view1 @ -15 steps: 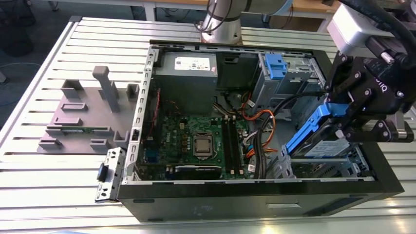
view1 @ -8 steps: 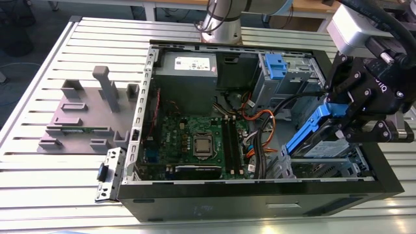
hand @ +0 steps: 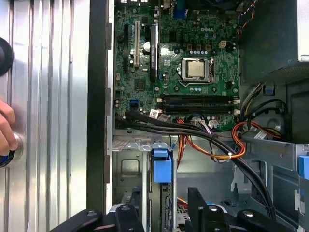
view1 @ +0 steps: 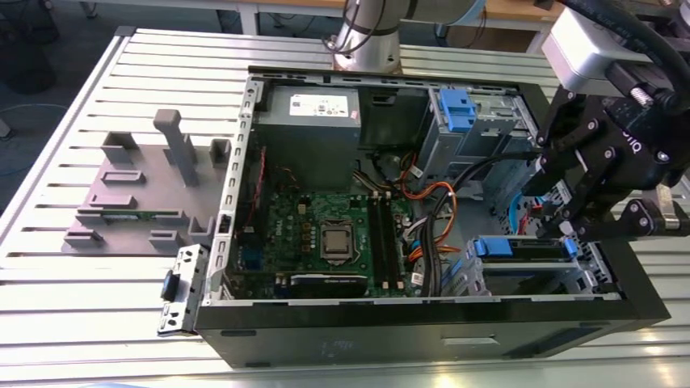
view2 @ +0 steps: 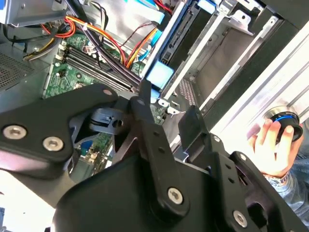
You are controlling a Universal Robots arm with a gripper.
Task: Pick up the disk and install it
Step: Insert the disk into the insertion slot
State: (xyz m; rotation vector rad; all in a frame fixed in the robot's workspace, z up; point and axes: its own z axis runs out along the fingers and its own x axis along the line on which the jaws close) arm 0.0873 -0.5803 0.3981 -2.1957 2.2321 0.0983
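The exterior view shows the open computer case (view1: 431,315) lying on the slatted worktop (view1: 97,267), with the gripper (view1: 577,222) hanging over its drive cage at the exterior view's right. The disk (view1: 523,248) sits in that cage, its blue bracket facing inward, just below the gripper. In the first wrist view the gripper (hand: 164,212) is spread, its fingers (hand: 199,205) either side of the disk's blue tab (hand: 162,164), holding nothing; a hand (hand: 7,128) rests on the worktop beside the case.

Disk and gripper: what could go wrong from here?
The gripper straddles the disk with jaws open. Orange cables run close beside it and could snag. A hand sits on the table just outside the case, perhaps within the arm's sweep.
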